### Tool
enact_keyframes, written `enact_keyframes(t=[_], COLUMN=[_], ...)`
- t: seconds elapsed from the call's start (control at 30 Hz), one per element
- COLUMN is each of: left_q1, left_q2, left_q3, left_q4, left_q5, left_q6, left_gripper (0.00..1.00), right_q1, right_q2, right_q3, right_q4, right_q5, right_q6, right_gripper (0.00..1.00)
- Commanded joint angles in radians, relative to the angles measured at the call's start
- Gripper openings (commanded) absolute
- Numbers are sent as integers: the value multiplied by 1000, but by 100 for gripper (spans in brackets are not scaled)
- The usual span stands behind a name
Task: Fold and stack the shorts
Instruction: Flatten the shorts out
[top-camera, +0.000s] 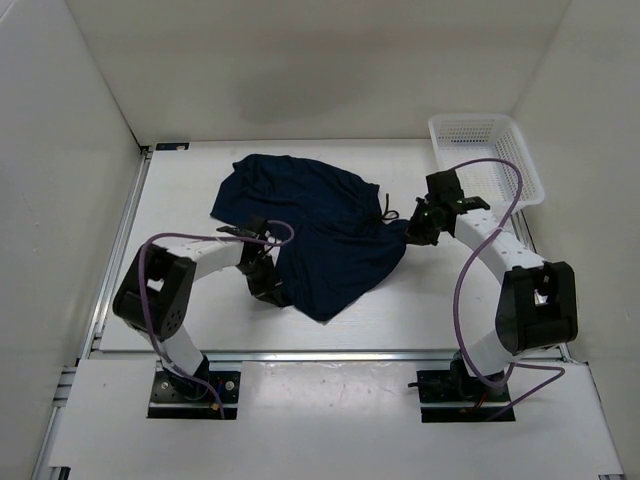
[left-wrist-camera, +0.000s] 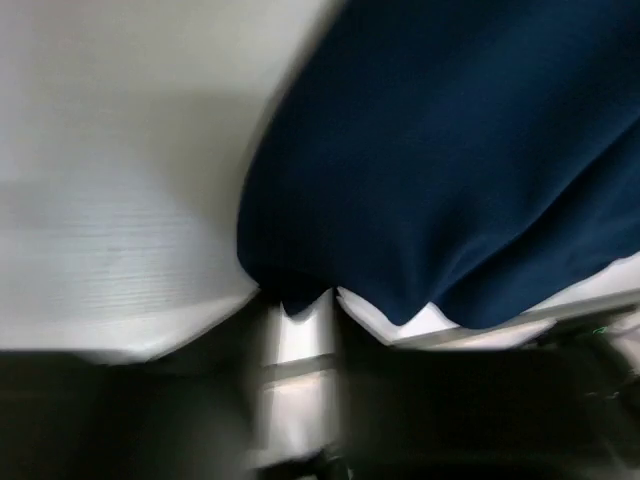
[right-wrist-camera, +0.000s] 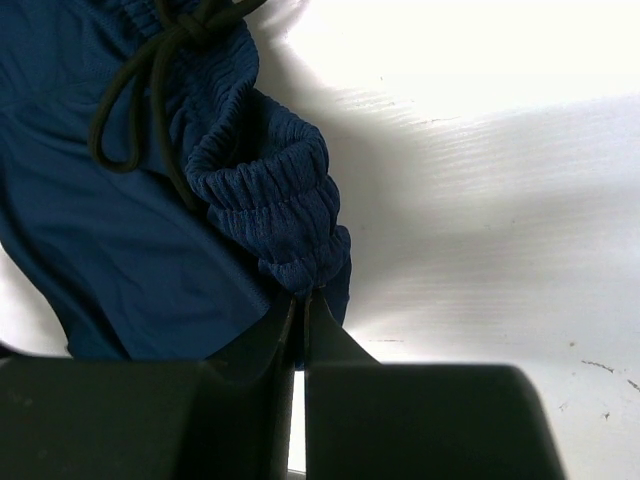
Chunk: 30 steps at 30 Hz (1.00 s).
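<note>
- Navy fabric, soft and matte: the shorts (top-camera: 320, 225) lie in a rumpled spread at the middle of the white table (top-camera: 180, 200), between the two arms and not yet folded.
- The step in hand, as I judge it, is taking hold of two edges so the cloth can be lifted and laid out flat.
- The right tool (right-wrist-camera: 300, 310) is clenched on the waistband (right-wrist-camera: 280, 210), with the gathered elastic pinched between its fingers.
- The left tool (top-camera: 268, 287) is at the near left edge of the shorts, by a leg hem (left-wrist-camera: 420, 290). Its wrist view is blurred, so I cannot tell whether it is released or has the cloth.
- The next move probably calls for a sure hold on the left, then both arms moving together so the thin cloth neither slips nor bunches.
- The waistband is thick, ribbed and puckered, while the legs are smooth and thin and drape in broad folds.
- The drawstring (right-wrist-camera: 140, 90) is a thin dark cord, looped and knotted beside the waistband.
- A white plastic mesh basket (top-camera: 485, 155) stands at the far right corner, apart from the shorts.
</note>
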<state>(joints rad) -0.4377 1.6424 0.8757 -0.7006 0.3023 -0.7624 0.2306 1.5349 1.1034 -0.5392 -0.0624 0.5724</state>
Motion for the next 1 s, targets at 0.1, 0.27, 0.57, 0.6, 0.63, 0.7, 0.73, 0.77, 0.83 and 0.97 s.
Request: enact_keyframes(t=[0.1, 0.27, 0.57, 0.6, 0.63, 0.7, 0.73, 0.77, 0.83, 0.97], left_q1=[88, 217, 453, 453, 453, 453, 453, 441, 425, 415], left_q2=[68, 5, 62, 45, 13, -28, -55, -106, -151, -143], left_q3=[223, 673, 1314, 1284, 1254, 1133, 1084, 1032, 858, 631], left_q4=[-22, -298, -563, -563, -563, -576, -576, -562, -505, -413], left_q5=[-49, -301, -244, -244, -256, -279, -291, -304, -313, -243], left_q6=[109, 188, 287, 296, 296, 322, 322, 322, 331, 341], left_gripper=[10, 10, 10, 10, 10, 10, 10, 10, 12, 92], right_q1=[-5, -26, -48, -48, -48, -36, -25, -11, 15, 30], right_q2=[-19, 89, 153, 130, 79, -11, -42, -73, -154, -190], right_q3=[10, 270, 742, 710, 667, 493, 425, 358, 141, -143], right_q4=[-7, -37, -189, -189, -189, -162, -151, -142, -117, -50], right_q5=[-27, -79, -180, -180, -169, -159, -145, -123, -93, -60], right_q6=[-20, -20, -60, -69, -80, -92, -92, -104, -105, -62], right_gripper=[0, 0, 0, 0, 0, 0, 0, 0, 0, 0])
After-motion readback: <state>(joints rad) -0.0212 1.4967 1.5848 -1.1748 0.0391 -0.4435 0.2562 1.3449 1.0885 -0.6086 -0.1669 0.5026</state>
